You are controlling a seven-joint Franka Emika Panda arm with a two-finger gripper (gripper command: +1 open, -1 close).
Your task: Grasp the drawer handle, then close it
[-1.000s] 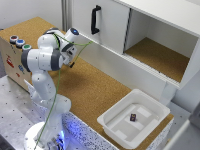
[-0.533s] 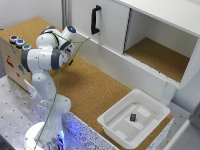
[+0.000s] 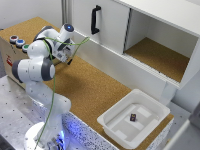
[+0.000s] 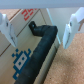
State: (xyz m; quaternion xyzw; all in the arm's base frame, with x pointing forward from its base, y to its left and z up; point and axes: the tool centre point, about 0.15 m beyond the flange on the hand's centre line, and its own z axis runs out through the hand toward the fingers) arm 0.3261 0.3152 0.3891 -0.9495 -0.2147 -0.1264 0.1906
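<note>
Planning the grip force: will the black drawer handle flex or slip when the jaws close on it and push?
The handle looks like a solid black bar fixed at both ends to the wooden drawer, so it is probably stiff. Its surface looks smooth, so some slip is possible. The gripper is open and close to it; nothing shows how freely the drawer moves.

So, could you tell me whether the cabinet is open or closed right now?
Open: the drawer panel sits aside, exposing the compartment; the gripper hasn't reached the drawer handle.
</note>
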